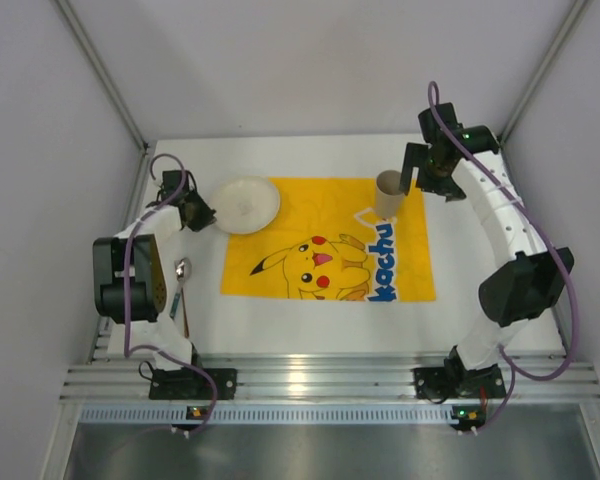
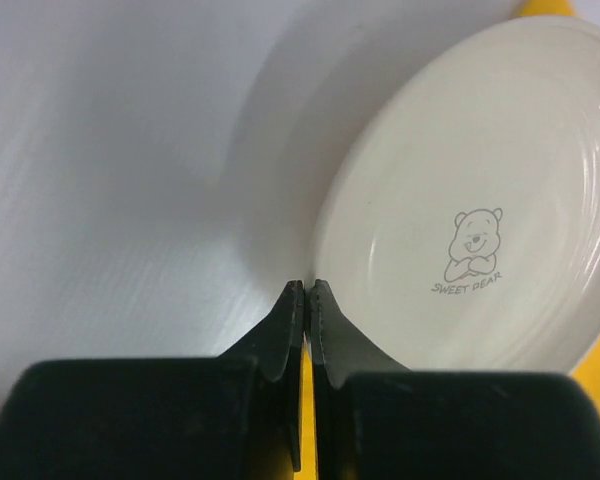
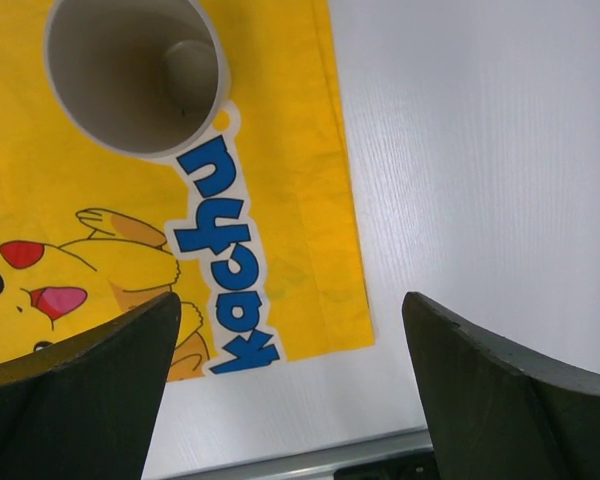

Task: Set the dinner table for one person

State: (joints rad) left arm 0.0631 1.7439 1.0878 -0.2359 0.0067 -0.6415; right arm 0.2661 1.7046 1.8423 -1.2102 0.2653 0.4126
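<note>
Left wrist and top external show left pincer (image 2: pixel 306 292) apparently pinching plate (image 2: pixel 480 150) rim.

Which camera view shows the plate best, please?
The left wrist view: the plate fills much of the right half, its bear print legible. The top external view shows it whole but small, overlapping the yellow mat's corner. The right wrist view misses it.

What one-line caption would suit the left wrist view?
Left gripper shut on the rim of a cream plate printed with a bear.
</note>
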